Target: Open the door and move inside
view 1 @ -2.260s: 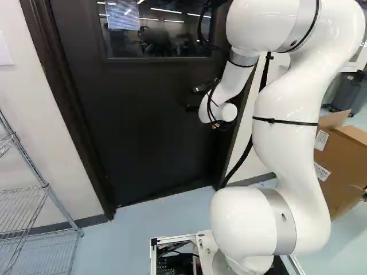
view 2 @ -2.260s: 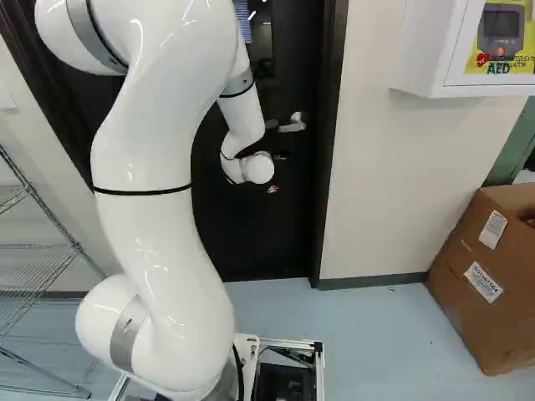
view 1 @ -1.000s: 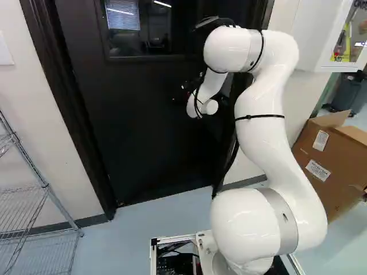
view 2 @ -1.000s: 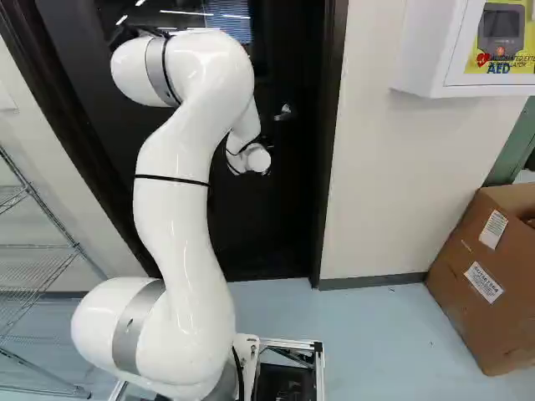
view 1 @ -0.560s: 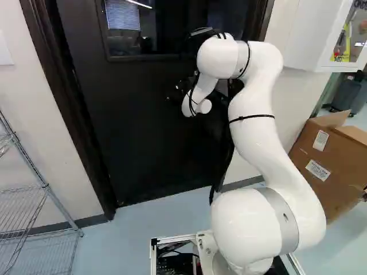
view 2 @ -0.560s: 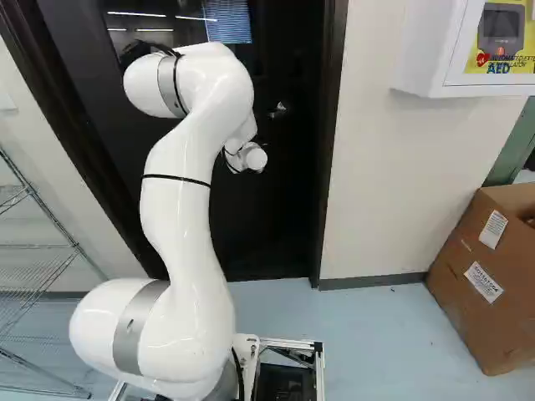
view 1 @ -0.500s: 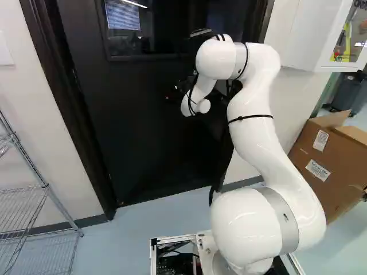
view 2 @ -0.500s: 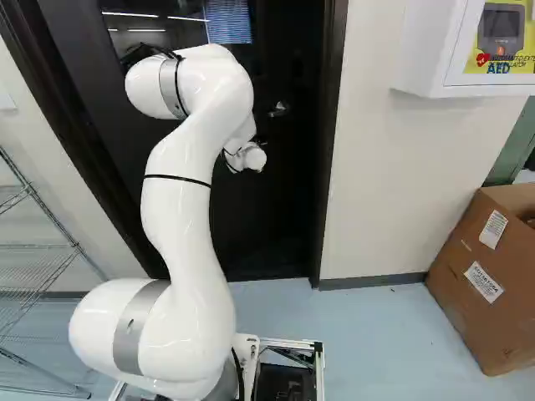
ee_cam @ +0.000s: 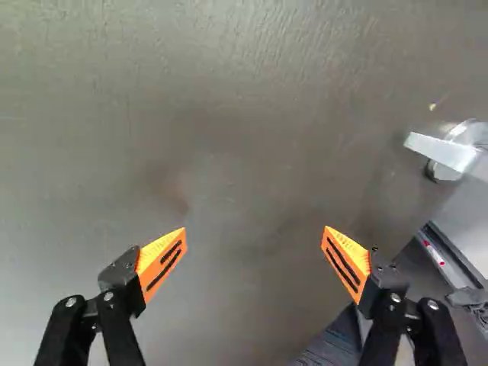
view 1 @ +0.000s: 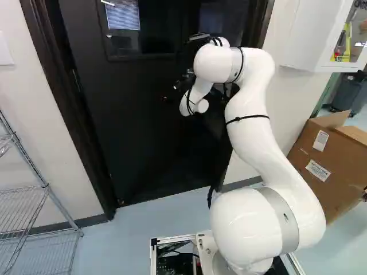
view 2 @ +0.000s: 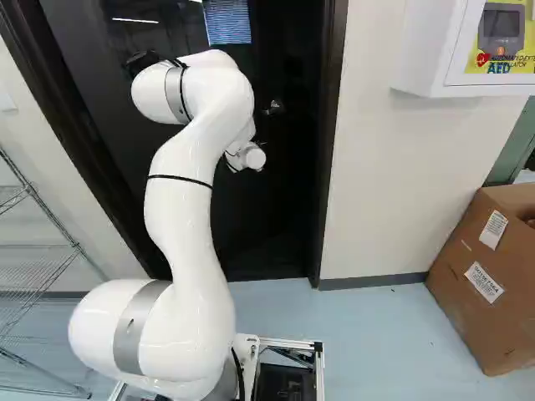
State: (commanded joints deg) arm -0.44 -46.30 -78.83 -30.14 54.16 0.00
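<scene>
The dark door (view 1: 137, 126) stands partly open, swung away from me, its hinge side at the left of the left base view. My gripper (view 1: 183, 83) is up at the door's face, small and dark against it. In the wrist view the gripper (ee_cam: 255, 229) is spread wide, facing the door's grey surface (ee_cam: 229, 137) with nothing between its fingers. Whether it touches the door I cannot tell. The silver lever handle (ee_cam: 446, 150) lies off to one side, beyond one finger. The handle (view 2: 274, 107) also shows beside the wrist in the right base view.
The frame's right post (view 2: 330, 150) adjoins a pale wall with a white AED cabinet (view 2: 451, 50). A cardboard box (view 2: 493, 276) stands right of the door, a wire shelf (view 1: 34, 189) left. Objects beyond the door edge (ee_cam: 435, 259) show in the wrist view.
The door has swung further away from me, its window narrowing and its handle shifting left in the base views. My arm has reached forward with it. The base has not moved.
</scene>
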